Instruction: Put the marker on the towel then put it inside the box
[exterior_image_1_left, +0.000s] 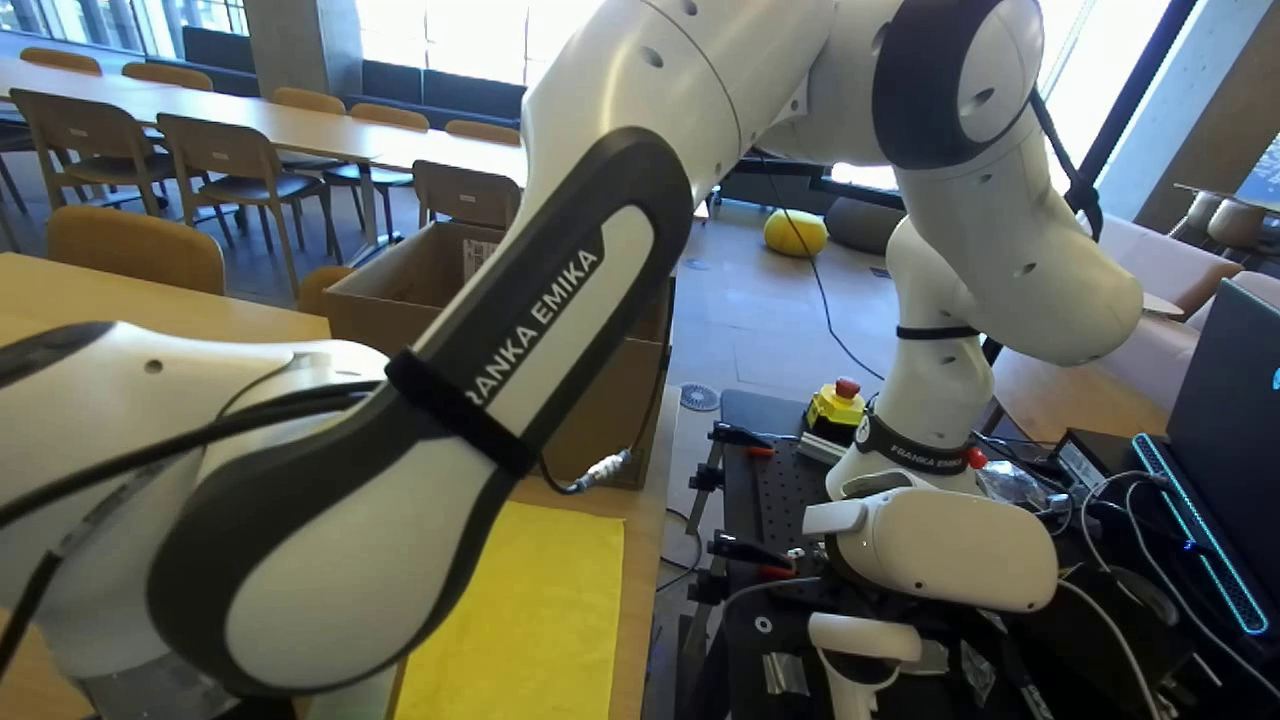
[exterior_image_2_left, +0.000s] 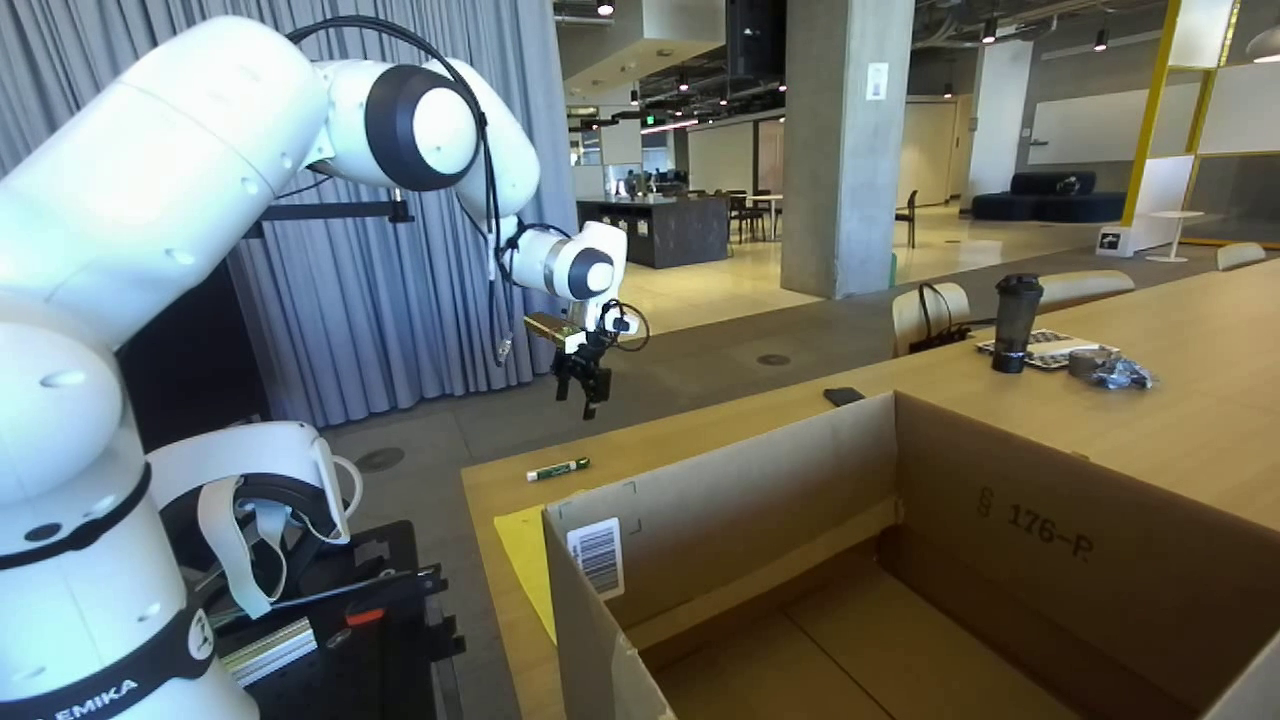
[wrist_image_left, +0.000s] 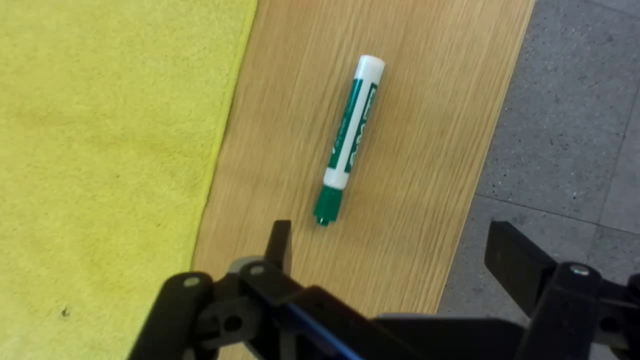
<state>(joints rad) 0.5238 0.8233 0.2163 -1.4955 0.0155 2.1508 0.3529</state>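
Black and spread wide, my jaws hang above the table (wrist_image_left: 415, 150) and the grey floor (wrist_image_left: 560, 115) past its edge. Just ahead of them in the wrist view, the marker (wrist_image_left: 350, 132) lies on the wood, green end towards me. To its left, apart from it, the yellow towel (wrist_image_left: 110, 150) lies flat. Farther off, the brown cardboard box (exterior_image_2_left: 735, 490) stands open just beside the towel; beyond it, in an exterior view, stand chairs (exterior_image_1_left: 225, 150).
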